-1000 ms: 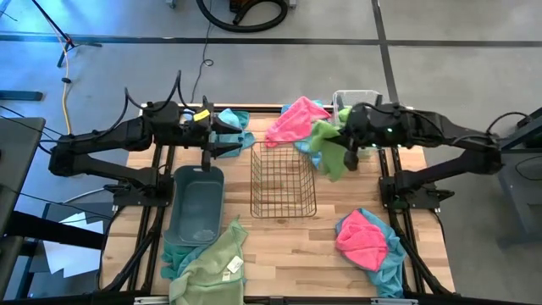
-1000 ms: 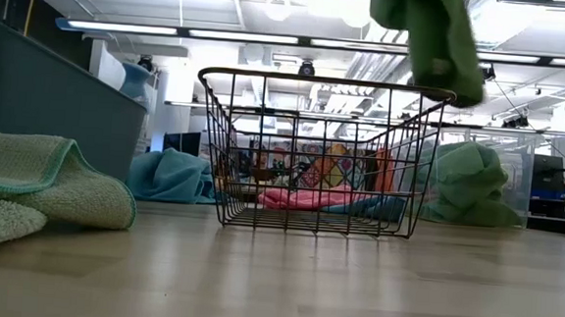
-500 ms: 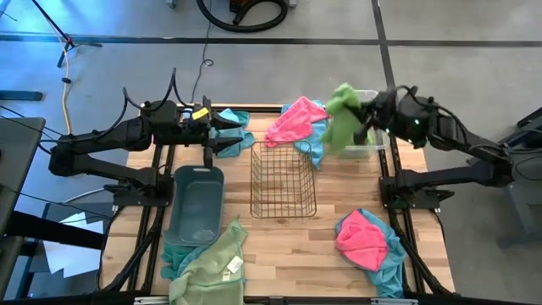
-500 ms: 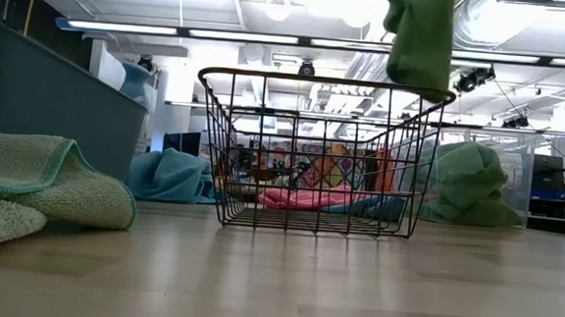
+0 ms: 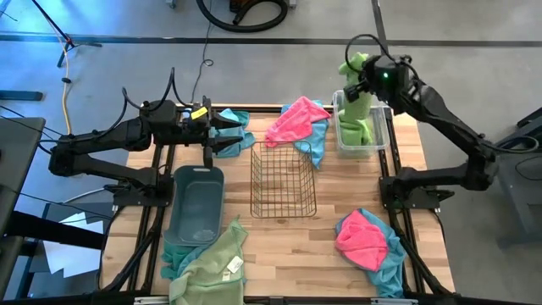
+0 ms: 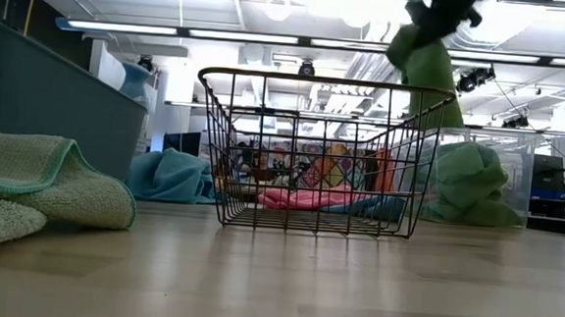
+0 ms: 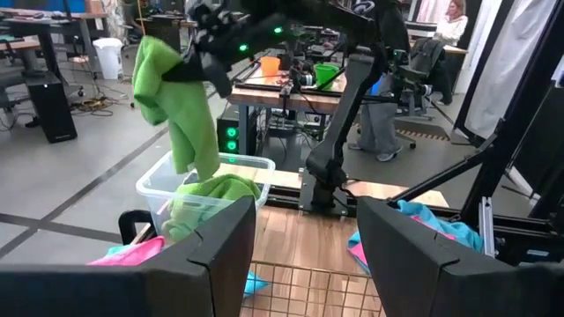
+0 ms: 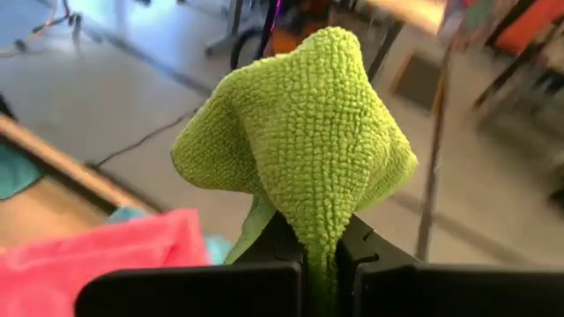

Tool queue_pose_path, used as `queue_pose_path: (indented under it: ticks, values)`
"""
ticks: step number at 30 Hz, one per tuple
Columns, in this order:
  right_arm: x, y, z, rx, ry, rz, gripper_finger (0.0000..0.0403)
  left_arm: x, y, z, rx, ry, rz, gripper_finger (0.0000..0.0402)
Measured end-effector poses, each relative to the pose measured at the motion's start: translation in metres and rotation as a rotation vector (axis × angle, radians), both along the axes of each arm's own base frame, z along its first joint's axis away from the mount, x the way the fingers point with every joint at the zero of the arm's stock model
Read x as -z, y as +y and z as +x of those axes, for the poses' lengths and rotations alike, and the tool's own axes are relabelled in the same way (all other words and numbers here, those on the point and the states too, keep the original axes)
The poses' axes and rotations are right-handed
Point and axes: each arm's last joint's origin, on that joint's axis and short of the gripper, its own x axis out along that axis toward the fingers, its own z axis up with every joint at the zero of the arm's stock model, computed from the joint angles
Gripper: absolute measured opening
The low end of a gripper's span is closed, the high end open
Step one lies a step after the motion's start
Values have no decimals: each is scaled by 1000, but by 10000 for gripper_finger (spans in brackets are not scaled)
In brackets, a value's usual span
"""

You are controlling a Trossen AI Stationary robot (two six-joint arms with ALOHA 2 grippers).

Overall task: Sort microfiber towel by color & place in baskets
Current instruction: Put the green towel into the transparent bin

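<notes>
My right gripper [image 5: 357, 74] is shut on a lime green microfiber towel [image 5: 356, 100] and holds it above the clear bin [image 5: 383, 146] at the table's far right. In that bin lies another green towel [image 7: 210, 195]. My left gripper [image 7: 308, 255] stands open in the air at the far left, above a teal towel [image 5: 234, 119], touching nothing. The copper wire basket [image 5: 283, 180] stands mid-table, the grey-blue tub [image 5: 196, 205] to its left. A pink towel on a teal one [image 5: 296, 120] lies at the far edge. My right gripper pinches a bunched fold of the green towel [image 8: 322, 231] between its two fingers. A puff of cloth [image 8: 300, 132] sticks out beyond the fingertips. The fingers come from the table's right, slanting a little down. The rest [image 7: 187, 132] hangs slack, lifted clear, its lower end close above the bin.
A pink towel on a teal one [image 5: 362, 239] lies at the near right. A pale green towel over a teal one [image 5: 210, 267] lies at the near left, beside the tub. Bare wood shows in front of the wire basket [image 6: 305, 278].
My right gripper has swung from beside the wire basket's far right corner toward the table's far right edge, turning as it went. The green towel went with it, lifted clear, and now hangs over the clear bin.
</notes>
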Motion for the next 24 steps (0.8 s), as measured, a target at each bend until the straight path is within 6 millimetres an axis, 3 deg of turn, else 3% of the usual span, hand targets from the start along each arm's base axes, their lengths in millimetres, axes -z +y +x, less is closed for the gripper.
queue_pose_path:
  ticks: [7,14,18,24]
  values:
    - [26,-12,-14,51,31,164,0,1,0,0,0,7,2,188]
    - [92,-5,-28,111,66,325,0,1,0,0,2,10,22,188]
    - [120,-5,-30,75,94,467,0,1,0,0,3,12,32,188]
    - [128,-16,-29,34,217,558,0,1,0,0,4,12,33,188]
